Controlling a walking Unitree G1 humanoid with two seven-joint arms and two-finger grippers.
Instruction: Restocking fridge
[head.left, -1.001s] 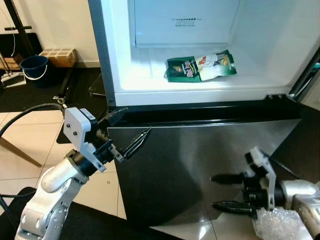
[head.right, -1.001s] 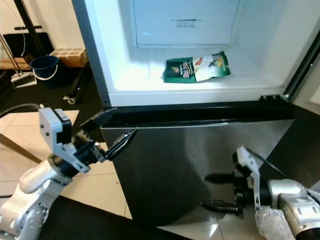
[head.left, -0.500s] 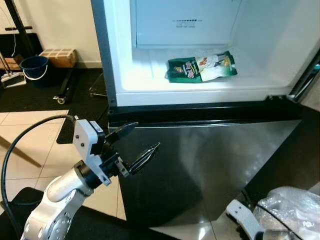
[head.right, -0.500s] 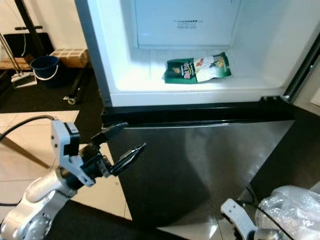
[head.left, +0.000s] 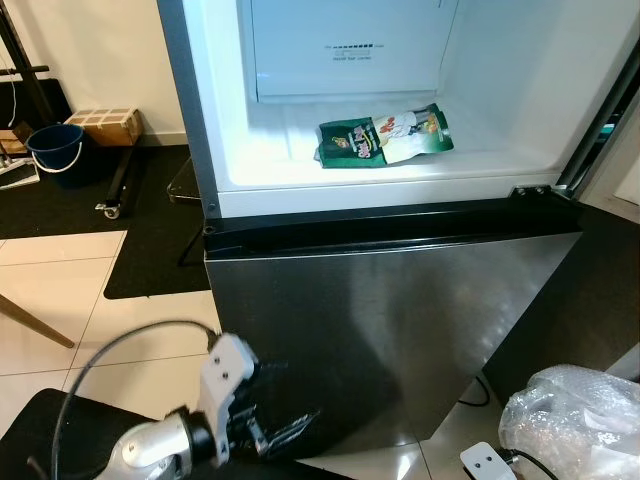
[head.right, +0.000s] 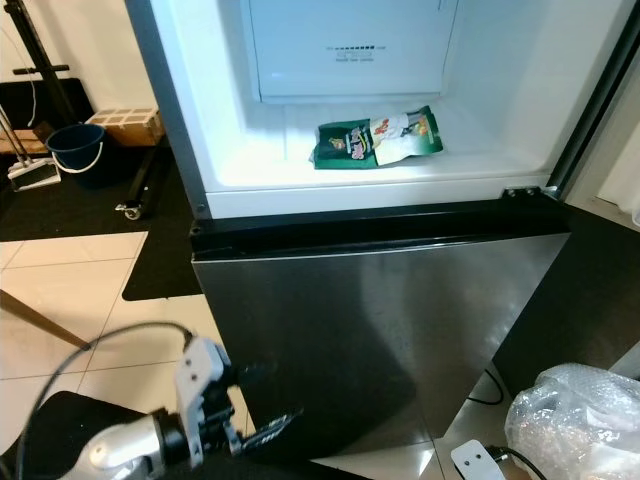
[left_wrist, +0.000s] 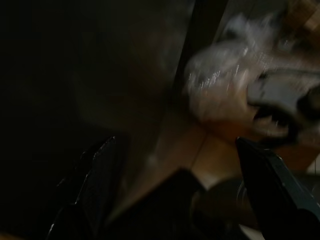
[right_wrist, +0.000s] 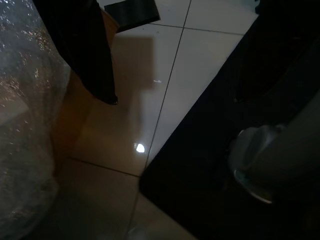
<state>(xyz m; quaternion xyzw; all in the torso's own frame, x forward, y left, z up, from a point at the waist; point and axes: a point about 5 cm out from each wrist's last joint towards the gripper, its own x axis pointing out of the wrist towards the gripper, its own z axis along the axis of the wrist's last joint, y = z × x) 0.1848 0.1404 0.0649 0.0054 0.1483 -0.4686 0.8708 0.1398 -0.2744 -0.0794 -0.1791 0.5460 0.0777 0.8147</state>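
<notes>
Fridge: upper compartment door open, white inside lit; lower steel door shut
Green packet: lies flat on the floor of the open compartment, near its middle, below a white back panel
Left gripper: low in front of the lower steel door, near its left edge, fingers spread apart and holding nothing; a black cable loops from its arm
Left wrist view: dark and blurred; two black fingers wide apart, a pale crinkled mass beyond them
Right gripper: cannot tell whether its fingers are apart or together; one black finger shows in the right wrist view above the tiled floor
Plastic bag: clear and crinkled, on the floor at the right, beside the fridge's lower corner
Bucket: blue, well off to the left by the wall, next to a cardboard box
</notes>
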